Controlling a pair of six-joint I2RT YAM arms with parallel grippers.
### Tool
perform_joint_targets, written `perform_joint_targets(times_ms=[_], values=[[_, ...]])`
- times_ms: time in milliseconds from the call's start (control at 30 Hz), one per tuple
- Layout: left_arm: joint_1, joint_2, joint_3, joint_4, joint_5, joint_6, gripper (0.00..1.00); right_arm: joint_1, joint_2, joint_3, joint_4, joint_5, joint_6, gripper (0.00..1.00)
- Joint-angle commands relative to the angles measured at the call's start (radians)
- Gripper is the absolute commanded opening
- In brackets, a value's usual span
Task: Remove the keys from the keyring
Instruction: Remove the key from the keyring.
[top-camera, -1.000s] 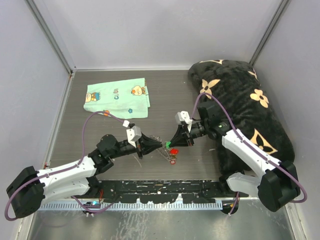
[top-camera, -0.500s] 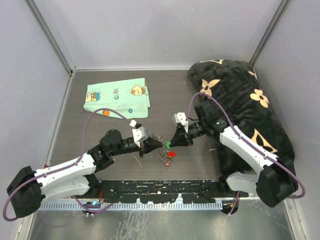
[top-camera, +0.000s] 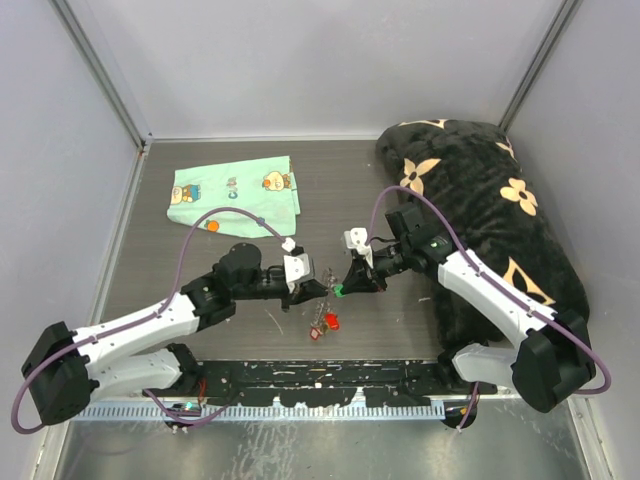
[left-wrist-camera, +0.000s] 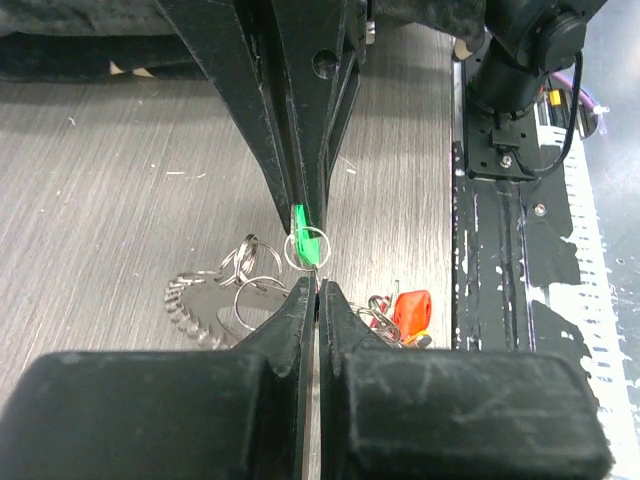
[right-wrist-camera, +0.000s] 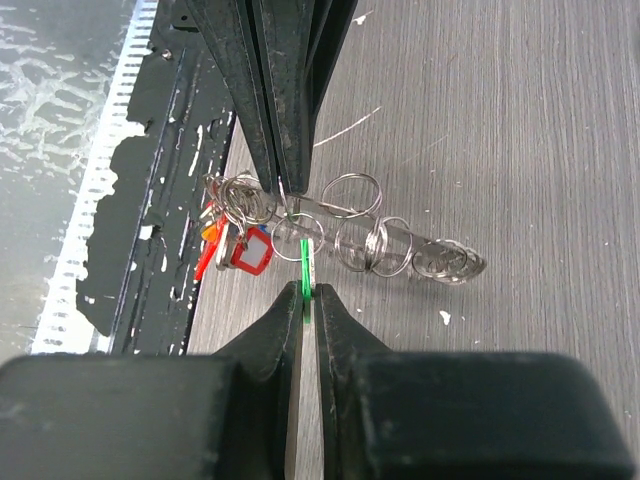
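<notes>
Mint cloth (top-camera: 235, 195) and black cushion (top-camera: 480, 190) lie apart from the keyring (left-wrist-camera: 200, 312).

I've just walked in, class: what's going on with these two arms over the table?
The two arms meet tip to tip. The left gripper is shut, apparently pinching the keyring. The right gripper is shut on the green key. That key is not yet freed; it is threaded on a small ring. A red key and other silver pieces sit in the same bunch.
</notes>
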Motion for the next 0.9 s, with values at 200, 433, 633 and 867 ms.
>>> perform_joint_targets(times_ms=[200,433,633,867], values=[[-0.002,0.045,0.115,-0.103,0.078,0.135,0.0,-0.001,0.021,0.072,-0.055,-0.007,-0.03,0.15],[-0.004,0.058,0.159,-0.188,0.097,0.223,0.0,0.0,0.052,0.09,-0.079,-0.004,-0.023,0.15],[-0.013,0.083,0.202,-0.264,0.103,0.272,0.0,0.001,0.075,0.107,-0.099,-0.004,-0.018,0.15],[-0.025,0.11,0.228,-0.3,0.087,0.313,0.0,0.004,0.088,0.121,-0.116,-0.03,-0.008,0.15]])
